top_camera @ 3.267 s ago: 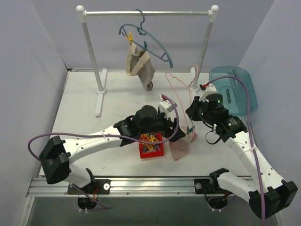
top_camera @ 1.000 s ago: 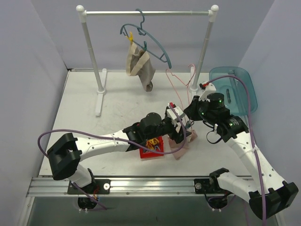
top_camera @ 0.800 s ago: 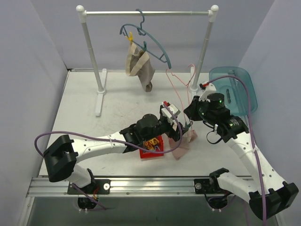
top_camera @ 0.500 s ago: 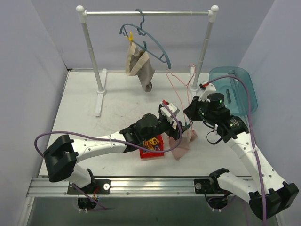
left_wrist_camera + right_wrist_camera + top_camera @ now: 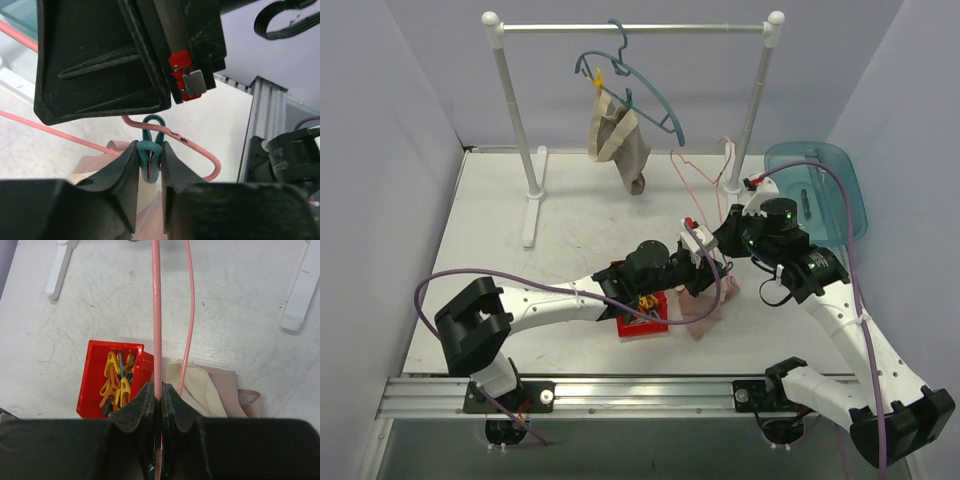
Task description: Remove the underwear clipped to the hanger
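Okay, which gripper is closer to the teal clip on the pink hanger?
Left. The left gripper is closed on the teal clip itself, pinching both sides; the right gripper clamps the pink hanger wire close beside it.

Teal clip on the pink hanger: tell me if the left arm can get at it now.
Likely yes: the left gripper is closed on the teal clip with nothing in between, while the right gripper pinches the pink hanger.

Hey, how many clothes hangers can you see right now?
2: a blue hanger on the rail, and a pink hanger gripped in the right claw. None looks hidden.
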### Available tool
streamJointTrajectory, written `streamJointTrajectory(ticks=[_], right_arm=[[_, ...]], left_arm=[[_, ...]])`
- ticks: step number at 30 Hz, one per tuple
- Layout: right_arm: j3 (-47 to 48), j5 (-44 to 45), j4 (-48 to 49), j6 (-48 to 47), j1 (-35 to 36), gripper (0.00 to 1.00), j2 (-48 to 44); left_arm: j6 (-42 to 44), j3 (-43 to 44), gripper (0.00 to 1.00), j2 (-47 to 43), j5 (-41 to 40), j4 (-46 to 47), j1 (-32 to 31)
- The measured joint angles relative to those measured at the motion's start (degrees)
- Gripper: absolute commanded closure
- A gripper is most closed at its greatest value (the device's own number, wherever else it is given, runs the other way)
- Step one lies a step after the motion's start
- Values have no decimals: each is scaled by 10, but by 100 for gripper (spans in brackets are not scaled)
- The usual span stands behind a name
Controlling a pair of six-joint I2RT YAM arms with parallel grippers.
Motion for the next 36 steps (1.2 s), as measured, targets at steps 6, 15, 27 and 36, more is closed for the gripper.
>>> streamJointTrajectory(ticks=[6,15,27,36], right_arm=[[0,0,0,0,0,100,-6],[0,-13,-1,1,3,100,-8],[2,-14,-23,-1,3,100,-11],[22,87,-60,1,3,100,-35]], left_arm=[[10,0,93,0,-8,5,2],[43,-10,94,-14,-54,6,76],[62,2,92,-8,-66,6,139],[-38,-14,52,0,-8,119,121]])
